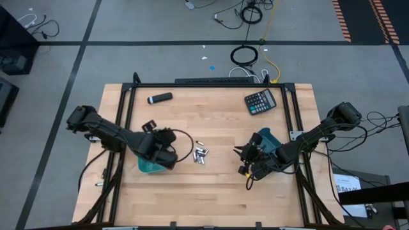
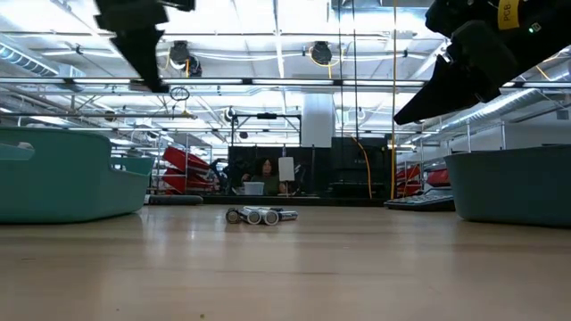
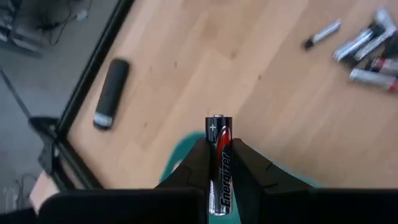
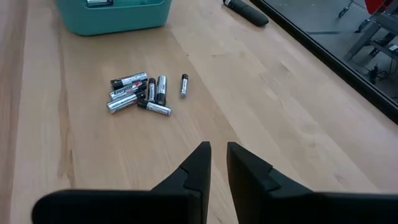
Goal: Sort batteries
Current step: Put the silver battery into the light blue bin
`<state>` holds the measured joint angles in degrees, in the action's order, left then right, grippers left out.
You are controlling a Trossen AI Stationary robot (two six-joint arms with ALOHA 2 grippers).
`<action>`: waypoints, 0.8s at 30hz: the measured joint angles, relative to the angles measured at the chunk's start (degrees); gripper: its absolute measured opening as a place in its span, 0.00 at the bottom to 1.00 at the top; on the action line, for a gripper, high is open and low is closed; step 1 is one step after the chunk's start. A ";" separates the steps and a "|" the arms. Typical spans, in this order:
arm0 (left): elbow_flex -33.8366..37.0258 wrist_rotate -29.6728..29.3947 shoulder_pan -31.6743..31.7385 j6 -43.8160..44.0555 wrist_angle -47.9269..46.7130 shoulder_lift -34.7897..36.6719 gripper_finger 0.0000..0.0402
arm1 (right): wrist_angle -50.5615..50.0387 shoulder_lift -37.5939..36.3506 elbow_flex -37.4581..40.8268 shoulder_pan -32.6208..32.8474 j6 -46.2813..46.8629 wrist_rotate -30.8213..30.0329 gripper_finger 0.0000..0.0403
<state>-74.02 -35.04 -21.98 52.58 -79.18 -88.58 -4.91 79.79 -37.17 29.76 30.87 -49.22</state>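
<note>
While the left hand point(image 3: 219, 163) pinches one battery point(image 3: 218, 158) above the teal bin point(image 1: 150, 167) at lower left, loose batteries point(image 1: 200, 154) lie mid-tabletop point(image 1: 211, 124); releasing off-centre could bounce it out, and the right hand point(image 4: 216, 163), nearly closed, holds nothing.

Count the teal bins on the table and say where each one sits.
2. The left bin sits beneath the left arm; the right bin sits beneath the right arm. None seems hidden.
</note>
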 joint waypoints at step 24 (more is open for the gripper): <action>8.35 16.36 -10.52 14.33 -1.11 0.05 0.10 | -0.52 0.00 0.00 0.00 1.46 0.22 0.11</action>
<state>-65.67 -18.68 -32.49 66.91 -80.29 -88.53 -5.43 79.79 -37.17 29.76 32.34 -48.99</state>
